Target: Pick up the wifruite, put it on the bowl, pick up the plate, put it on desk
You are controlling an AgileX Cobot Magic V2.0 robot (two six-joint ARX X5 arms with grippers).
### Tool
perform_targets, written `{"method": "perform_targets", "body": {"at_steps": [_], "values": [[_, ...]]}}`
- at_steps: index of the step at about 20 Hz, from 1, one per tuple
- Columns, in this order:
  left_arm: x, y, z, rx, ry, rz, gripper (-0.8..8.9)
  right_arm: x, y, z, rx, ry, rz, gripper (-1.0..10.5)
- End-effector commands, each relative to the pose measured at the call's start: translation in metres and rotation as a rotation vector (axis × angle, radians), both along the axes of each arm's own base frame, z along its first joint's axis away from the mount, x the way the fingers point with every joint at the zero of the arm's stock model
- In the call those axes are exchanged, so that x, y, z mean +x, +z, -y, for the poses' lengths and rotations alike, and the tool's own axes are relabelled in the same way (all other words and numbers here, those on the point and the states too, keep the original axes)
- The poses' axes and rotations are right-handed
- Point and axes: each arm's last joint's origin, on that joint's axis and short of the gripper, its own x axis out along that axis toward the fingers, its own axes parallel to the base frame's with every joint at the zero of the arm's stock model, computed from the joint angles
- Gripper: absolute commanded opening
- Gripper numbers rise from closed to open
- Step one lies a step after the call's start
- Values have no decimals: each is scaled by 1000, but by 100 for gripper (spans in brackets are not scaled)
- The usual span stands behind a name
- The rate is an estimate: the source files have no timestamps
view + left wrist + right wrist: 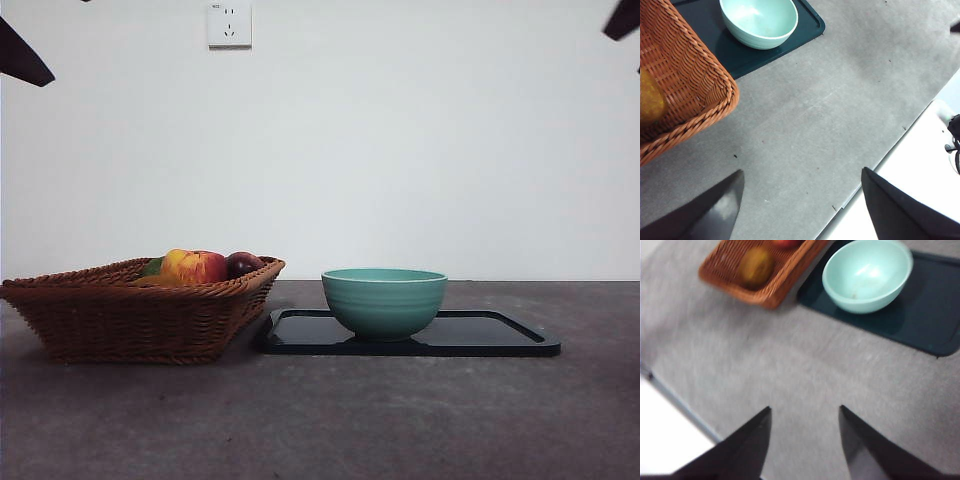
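While both grippers hover high with fingers apart, the small orange-brown wifruite (755, 266) waits in the brown wicker basket (140, 315); next, reach it, then the teal ribbed bowl (384, 301).

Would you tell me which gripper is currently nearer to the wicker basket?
Left, as far as the wrist views show. The left gripper hovers open over bare desk just off the basket corner; the right gripper, also open, sees it farther off.

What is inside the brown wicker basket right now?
The brown wicker basket holds a red-yellow apple, a dark purple fruit, something green and the small orange-brown wifruite. Its wall hides anything lower in the front view.
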Motion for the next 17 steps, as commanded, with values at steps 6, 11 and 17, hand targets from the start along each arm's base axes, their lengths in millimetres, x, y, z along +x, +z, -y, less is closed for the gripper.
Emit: {"method": "perform_targets", "body": {"at_steps": [6,11,17], "values": [[1,3,2,-6,-16,24,371,60,17,-20,26,-187,-17,290],[1,3,2,-6,-16,24,371,128,21,-32,-65,-214,-78,307],[1,3,2,-6,-16,24,371,195,5,-47,-131,-215,-124,307]]}}
